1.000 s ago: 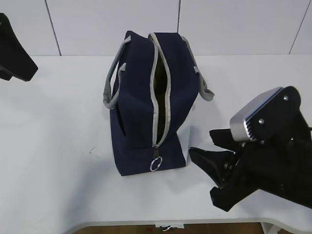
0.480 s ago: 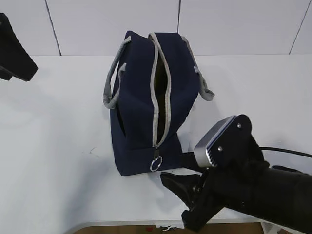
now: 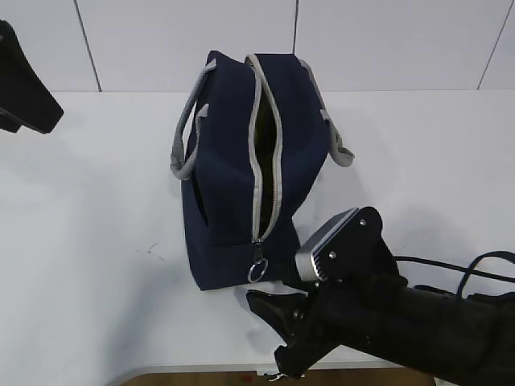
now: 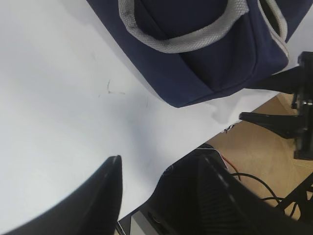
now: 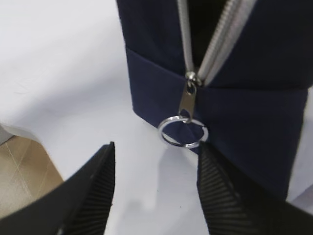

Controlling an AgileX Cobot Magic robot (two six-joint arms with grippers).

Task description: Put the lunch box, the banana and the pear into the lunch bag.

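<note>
The navy lunch bag [image 3: 233, 185] stands on the white table, its grey zipper open along the top and the slider with the metal ring pull [image 3: 257, 271] at its near end. My right gripper [image 3: 265, 326] is open and empty, low in front of that end. In the right wrist view the ring pull [image 5: 183, 131] hangs just beyond the open gripper [image 5: 155, 149], close to the right finger [image 5: 215, 186]. My left gripper [image 4: 159, 164] is open and empty over bare table, well away from the bag [image 4: 205, 49]. The lunch box, banana and pear are out of view.
The left arm [image 3: 24, 88] hangs at the far left of the exterior view. The table's front edge [image 3: 201, 368] lies right under the right gripper. Two grey handles [image 3: 183, 137] flop to the bag's sides. A white wall stands behind.
My right gripper has moved left and down, from the bag's right side to just in front of its near end by the ring pull. The bag and left arm have not moved.
</note>
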